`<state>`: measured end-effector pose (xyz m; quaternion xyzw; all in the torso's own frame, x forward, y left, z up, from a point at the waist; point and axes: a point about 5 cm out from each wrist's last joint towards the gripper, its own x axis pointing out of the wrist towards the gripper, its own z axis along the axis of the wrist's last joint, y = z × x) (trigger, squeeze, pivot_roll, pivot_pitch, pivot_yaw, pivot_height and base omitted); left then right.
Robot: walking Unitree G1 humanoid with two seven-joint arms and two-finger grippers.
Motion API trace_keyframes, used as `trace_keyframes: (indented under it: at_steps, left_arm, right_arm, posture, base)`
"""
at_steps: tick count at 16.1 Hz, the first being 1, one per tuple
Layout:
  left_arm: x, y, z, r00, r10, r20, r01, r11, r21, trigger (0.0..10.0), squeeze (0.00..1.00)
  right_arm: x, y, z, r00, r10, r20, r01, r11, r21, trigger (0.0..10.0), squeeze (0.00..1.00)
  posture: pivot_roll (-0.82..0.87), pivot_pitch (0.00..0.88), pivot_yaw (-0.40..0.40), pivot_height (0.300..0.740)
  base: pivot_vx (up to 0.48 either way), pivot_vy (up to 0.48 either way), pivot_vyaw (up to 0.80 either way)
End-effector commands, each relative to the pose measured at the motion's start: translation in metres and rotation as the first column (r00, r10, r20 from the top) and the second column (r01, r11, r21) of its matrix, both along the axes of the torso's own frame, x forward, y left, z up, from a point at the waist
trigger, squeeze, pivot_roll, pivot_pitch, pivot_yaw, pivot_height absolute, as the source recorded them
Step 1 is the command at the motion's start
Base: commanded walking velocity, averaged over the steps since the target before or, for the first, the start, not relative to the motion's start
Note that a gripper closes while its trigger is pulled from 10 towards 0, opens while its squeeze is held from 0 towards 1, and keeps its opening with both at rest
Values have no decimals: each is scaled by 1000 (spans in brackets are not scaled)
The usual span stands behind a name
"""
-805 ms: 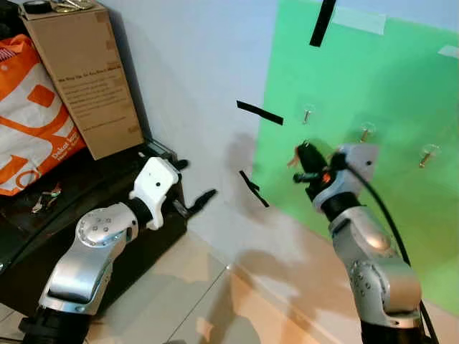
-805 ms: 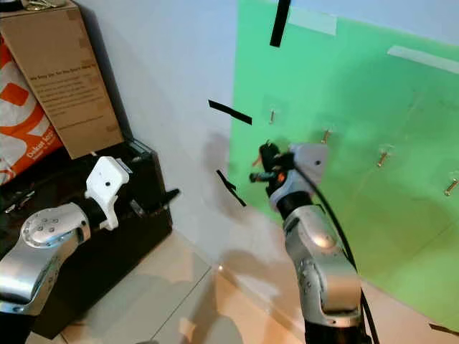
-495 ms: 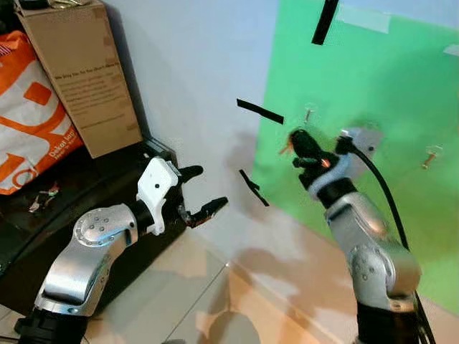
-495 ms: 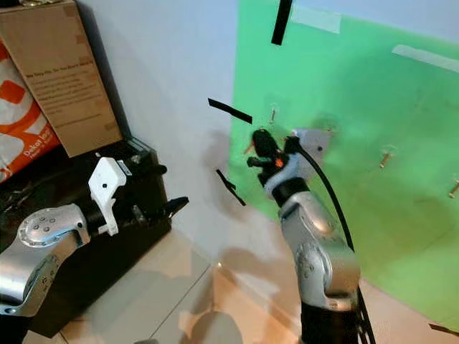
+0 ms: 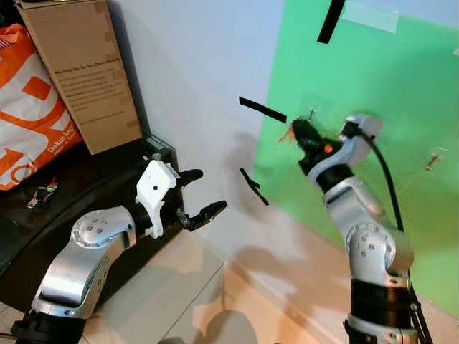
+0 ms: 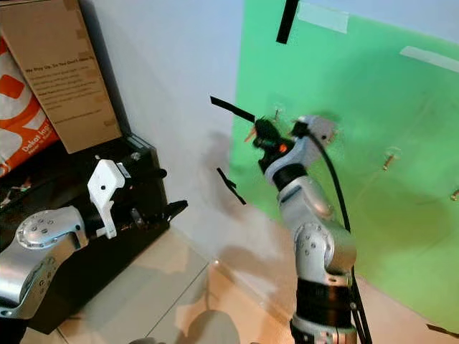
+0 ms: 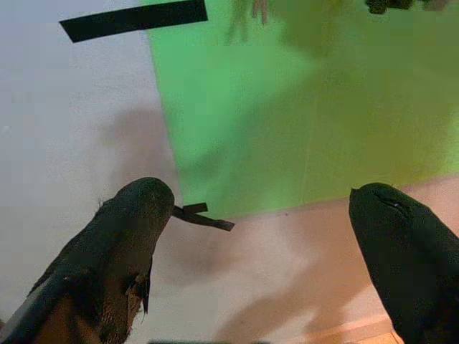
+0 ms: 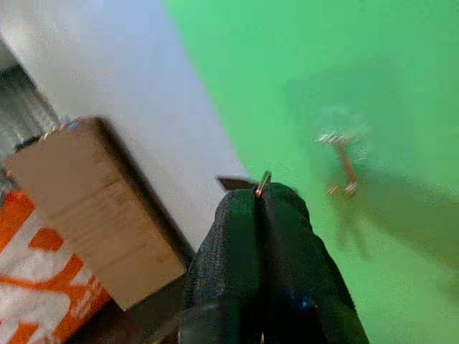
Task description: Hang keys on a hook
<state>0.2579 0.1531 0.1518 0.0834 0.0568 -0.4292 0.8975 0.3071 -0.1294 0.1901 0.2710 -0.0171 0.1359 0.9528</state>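
Keys (image 5: 290, 133) look light, stiff and slippery — best pinched by the ring, so the loop stays free for the hook. The right gripper (image 5: 301, 135) is clenched on them; a bit of metal ring (image 8: 263, 183) pokes out between its closed fingers. The nearest hook (image 8: 341, 154) on the green board (image 5: 387, 79) sits just beyond the fingertips. The left gripper (image 5: 201, 194) hangs released, low — well apart from the hook.

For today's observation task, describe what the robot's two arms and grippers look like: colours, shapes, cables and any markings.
Both arms are silver metal with rounded, bolted joint housings. The left gripper has two long black fingers on a white angular wrist block with a black dot. The right gripper is black too, with a small orange-red mark at its base; a black cable loops from its pale wrist housing down along the arm.
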Motion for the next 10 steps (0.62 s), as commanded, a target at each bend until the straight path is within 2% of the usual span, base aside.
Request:
trace_keyframes:
  at_steps: [1,4,10]
  left_arm:
    - [-1,0,6,1000,-8,20,8,1000,1,10000,0]
    - [-1,0,6,1000,-14,18,14,1000,3,10000,0]
    - [0,0,6,1000,-20,12,20,1000,3,10000,0]
  right_arm:
    - [4,-4,-3,999,-28,-39,29,999,36,10000,0]
    - [9,-11,-9,993,-69,-92,77,993,92,10000,0]
    - [11,-14,-26,974,-88,-210,115,986,121,10000,0]
  posture:
    - [61,0,-48,740]
    - [54,0,-39,740]
    - [53,0,-39,740]
  base:
    - [0,0,0]
    - [0,0,0]
    - [0,0,0]
